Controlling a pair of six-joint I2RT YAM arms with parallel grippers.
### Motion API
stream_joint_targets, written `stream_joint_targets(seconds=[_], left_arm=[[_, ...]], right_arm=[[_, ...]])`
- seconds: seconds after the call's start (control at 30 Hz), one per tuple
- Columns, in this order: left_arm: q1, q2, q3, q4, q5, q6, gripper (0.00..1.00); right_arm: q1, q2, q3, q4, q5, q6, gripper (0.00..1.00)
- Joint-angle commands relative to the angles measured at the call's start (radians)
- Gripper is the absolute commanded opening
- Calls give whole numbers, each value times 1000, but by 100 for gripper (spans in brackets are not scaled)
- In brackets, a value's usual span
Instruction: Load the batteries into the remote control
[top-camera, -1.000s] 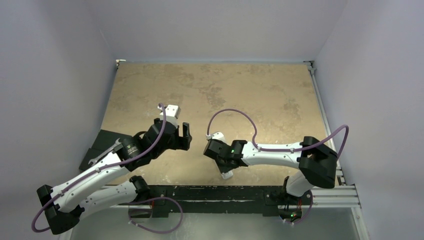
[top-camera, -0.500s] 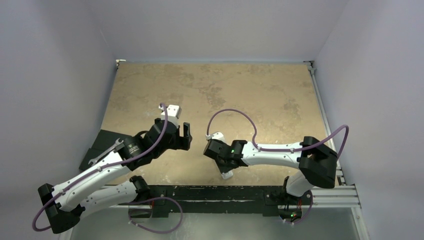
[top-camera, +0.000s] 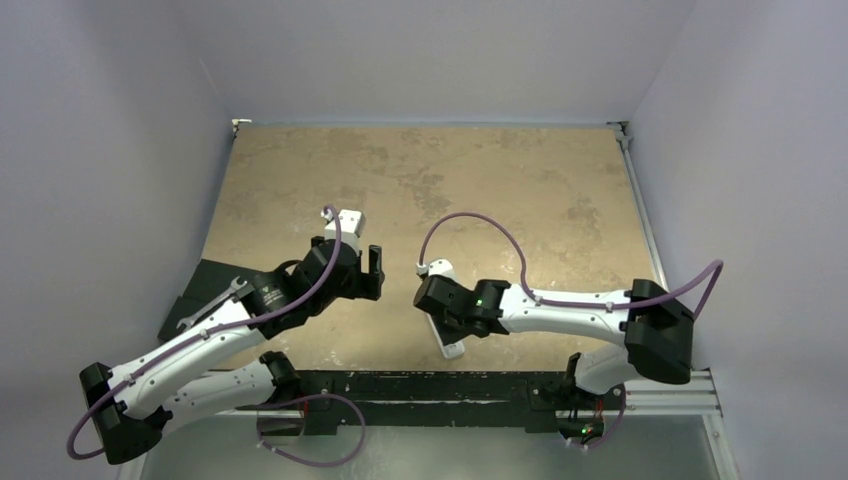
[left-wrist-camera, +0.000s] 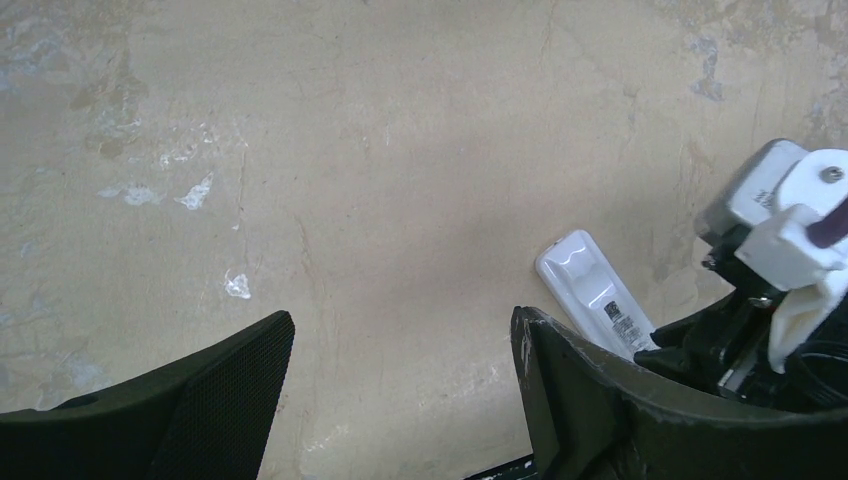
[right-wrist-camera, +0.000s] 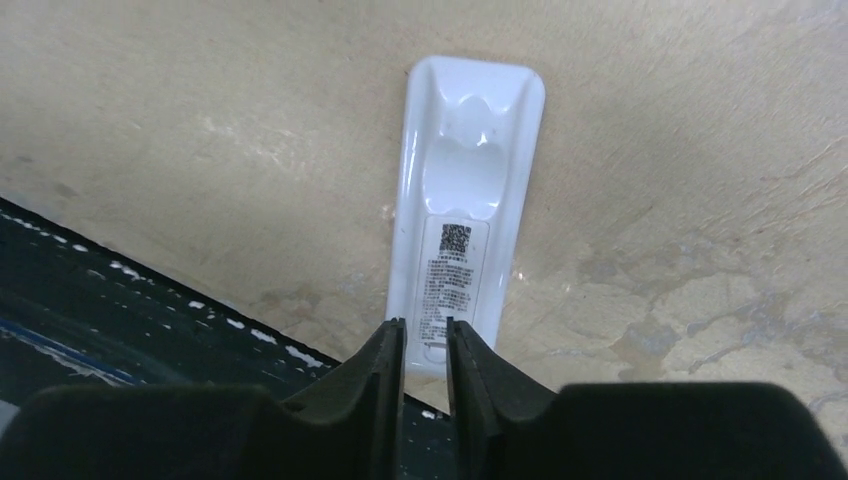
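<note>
1. Two arms reach in over the tan table (top-camera: 520, 180), their grippers facing each other near its front edge.
2. The remote control (right-wrist-camera: 468, 180) lies flat on the table with its back up, close to the near edge and the black rail (right-wrist-camera: 120, 290) that runs along it. A printed label with a small square code (right-wrist-camera: 455, 238) sits on its lower half, and there is a shallow moulded dip above that.
3. The right gripper (right-wrist-camera: 426, 330) hangs over the near end of the remote control. Its fingers (right-wrist-camera: 385, 365) are drawn almost together, with only a thin slit between them. Nothing shows in the slit except the white casing with its label, a bit of table and the black rail below. I cannot tell whether the tips touch the casing.
4. The left gripper (left-wrist-camera: 400, 330) stands well apart from the remote control. Its jaws are spread wide and hold nothing, with bare table between them.
5. From the left wrist, the remote control's far end (left-wrist-camera: 590, 290) pokes out from under the right arm's wrist.
6. From above, a silver wrench (top-camera: 210, 305) rests on a dark mat (top-camera: 200, 275) at the table's left edge, partly under the left arm.
</note>
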Motion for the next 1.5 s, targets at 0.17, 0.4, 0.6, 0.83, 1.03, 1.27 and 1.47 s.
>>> stream_joint_targets(seconds=[0.17, 0.4, 0.6, 0.83, 1.03, 1.27, 1.47], left_arm=[[5, 10, 25, 4, -36, 8, 79], [4, 14, 25, 2, -44, 5, 80], [5, 22, 27, 0, -45, 7, 80], [5, 27, 27, 0, -44, 5, 80], [5, 27, 27, 0, -43, 6, 80], [6, 30, 27, 0, -42, 6, 80], [6, 30, 26, 1, -41, 6, 80]], right_arm=[[2, -50, -5, 38, 70, -17, 49], [2, -4, -18, 86, 71, -18, 70], [1, 49, -25, 133, 46, -15, 83], [-5, 76, -53, 156, 41, 1, 85], [-5, 99, -68, 157, 39, 21, 84], [-5, 107, -77, 149, 47, 34, 74], [-5, 110, -85, 146, 43, 38, 50]])
